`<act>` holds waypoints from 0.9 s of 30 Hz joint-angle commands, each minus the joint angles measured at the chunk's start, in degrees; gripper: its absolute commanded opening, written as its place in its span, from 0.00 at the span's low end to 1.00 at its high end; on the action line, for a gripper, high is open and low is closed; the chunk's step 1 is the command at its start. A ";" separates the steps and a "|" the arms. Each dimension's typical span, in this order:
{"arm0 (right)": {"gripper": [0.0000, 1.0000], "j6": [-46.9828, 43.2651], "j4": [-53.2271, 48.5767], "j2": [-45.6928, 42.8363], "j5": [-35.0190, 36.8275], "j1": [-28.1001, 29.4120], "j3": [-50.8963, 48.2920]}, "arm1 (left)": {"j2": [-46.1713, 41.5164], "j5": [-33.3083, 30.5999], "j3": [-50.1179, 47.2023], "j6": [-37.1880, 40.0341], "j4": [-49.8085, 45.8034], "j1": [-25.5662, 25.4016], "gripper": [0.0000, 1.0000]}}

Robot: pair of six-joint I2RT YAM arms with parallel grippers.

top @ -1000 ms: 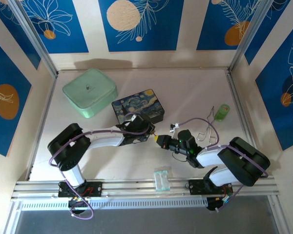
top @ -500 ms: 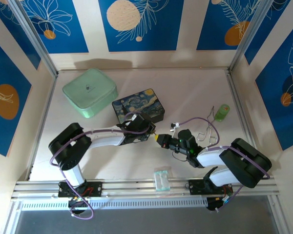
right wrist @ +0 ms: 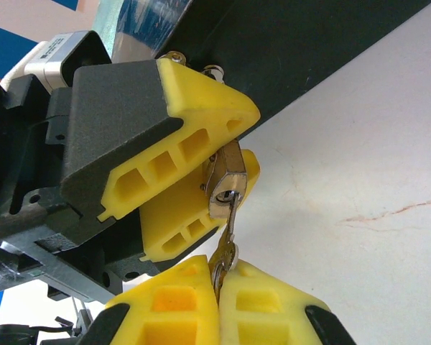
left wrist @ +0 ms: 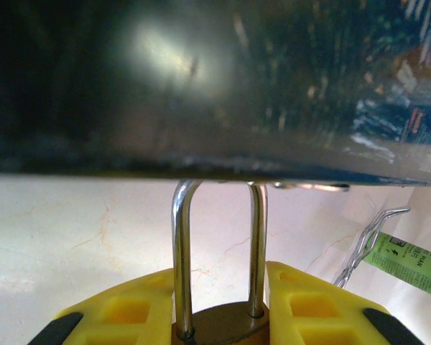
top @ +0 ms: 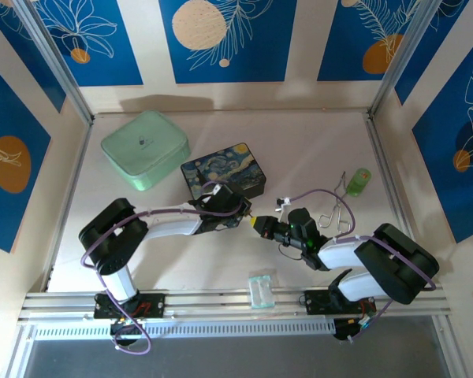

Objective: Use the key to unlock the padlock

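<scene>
My left gripper (left wrist: 219, 316) is shut on the padlock (left wrist: 219, 325), its brass body pinched between the yellow fingers and its silver shackle (left wrist: 181, 251) rising toward the dark tin wall. In the right wrist view the padlock (right wrist: 223, 188) hangs from the left gripper's yellow fingers (right wrist: 179, 136) with its keyhole end facing down. My right gripper (right wrist: 219, 277) is shut on the key (right wrist: 226, 251), whose blade tip sits in the keyhole. From above, the two grippers meet near the table's middle, left gripper (top: 244, 211) and right gripper (top: 260, 224).
The starry-night tin (top: 222, 173) stands just behind the left gripper. A mint green box (top: 144, 148) sits at the back left. A bent silver wire (top: 335, 206) and a green item (top: 359, 181) lie to the right. A clear packet (top: 262, 287) rests near the front rail.
Hardly anything has moved; the right gripper has barely shifted with the key.
</scene>
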 commanded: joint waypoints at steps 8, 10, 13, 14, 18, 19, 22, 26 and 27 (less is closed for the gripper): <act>0.00 2.70 5.39 2.05 1.36 -0.52 0.58 | 1.68 5.47 0.52 -2.58 -0.06 -0.70 0.20; 0.00 2.65 4.96 1.65 1.35 -0.76 0.24 | 1.66 5.21 0.67 -2.58 -0.09 -0.68 0.20; 0.00 2.47 4.61 0.77 1.74 -0.58 -0.10 | 1.97 5.46 0.99 -2.58 0.00 -0.75 0.20; 0.00 2.39 4.44 0.51 2.00 -0.49 -0.11 | 2.12 5.62 1.04 -2.56 0.07 -0.71 0.20; 0.00 1.77 3.36 0.82 1.65 -0.40 0.90 | 1.95 6.33 1.04 -3.07 0.70 -0.97 0.20; 0.00 1.53 3.50 1.58 0.56 -0.40 1.49 | 1.77 6.43 1.11 -3.10 0.78 -1.06 0.20; 0.00 0.72 4.94 4.22 -2.39 -0.60 2.83 | 0.97 6.52 1.22 -2.72 0.88 -1.14 0.20; 0.00 -0.46 5.73 7.10 -9.99 -3.65 4.23 | -0.33 6.52 0.87 -2.15 0.57 -1.26 0.20; 0.00 -0.69 5.73 7.49 -12.08 -4.55 4.52 | -0.45 6.68 0.67 -2.14 0.61 -1.34 0.20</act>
